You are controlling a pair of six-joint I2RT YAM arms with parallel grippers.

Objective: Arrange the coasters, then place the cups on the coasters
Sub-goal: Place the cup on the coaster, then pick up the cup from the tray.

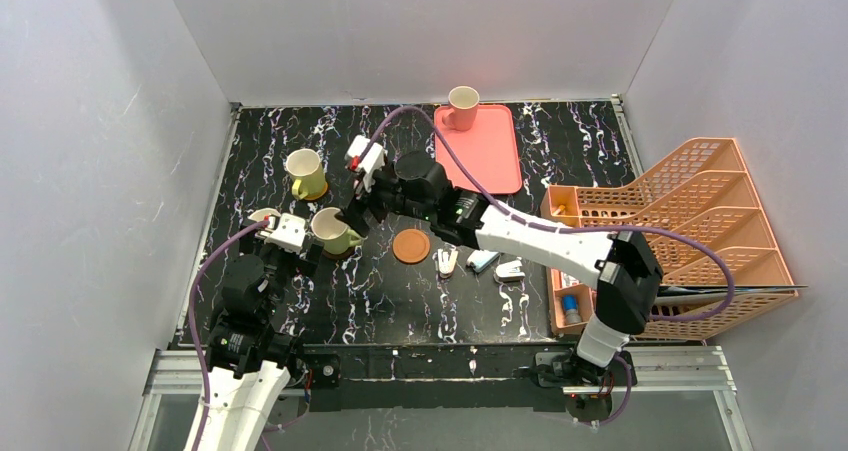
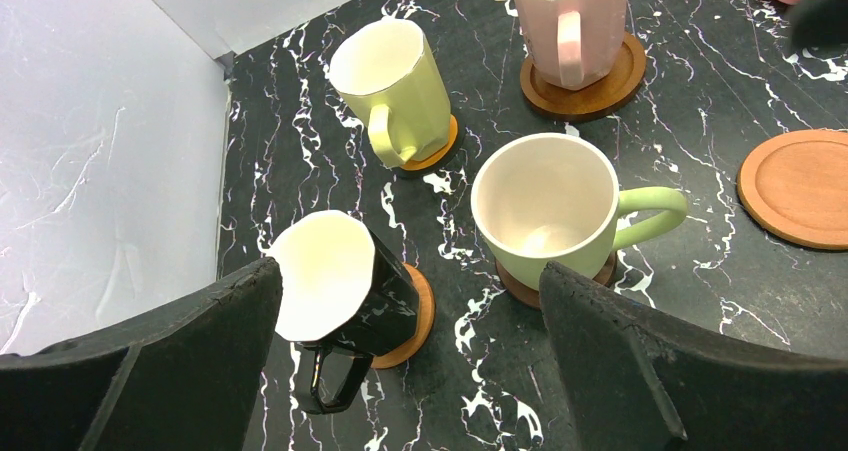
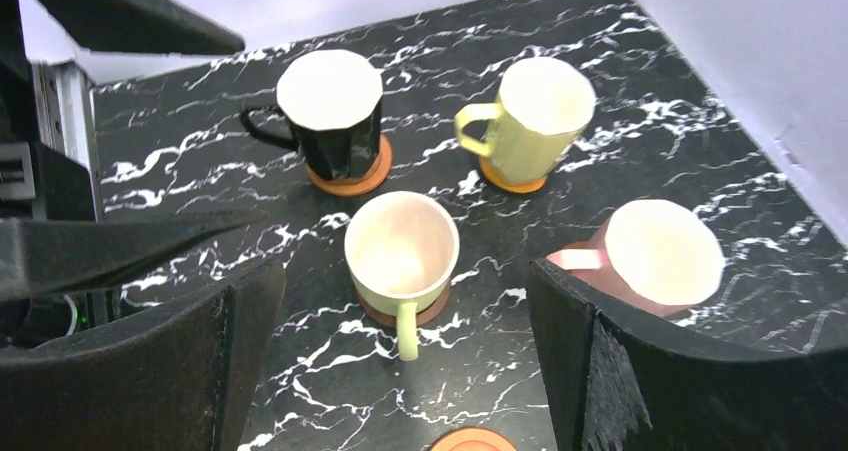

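Four cups stand on coasters at the left of the table. A dark cup (image 2: 345,291) sits on an orange coaster (image 2: 420,316), and a faceted yellow-green cup (image 2: 395,91) on another. A pink cup (image 2: 570,21) rests on a brown coaster (image 2: 590,86). The round green cup (image 3: 400,246) stands on a dark coaster (image 3: 375,316), handle to the right. My right gripper (image 3: 403,271) hangs open above it, touching nothing. My left gripper (image 2: 410,276) is open, the dark cup beside its left finger. One empty coaster (image 1: 411,246) lies on the table. Another pink cup (image 1: 463,106) stands on the pink tray (image 1: 485,161).
A stack of orange-pink file trays (image 1: 680,221) fills the right side. Small staplers and clips (image 1: 480,263) lie just right of the empty coaster. Grey walls close in at the left, back and right.
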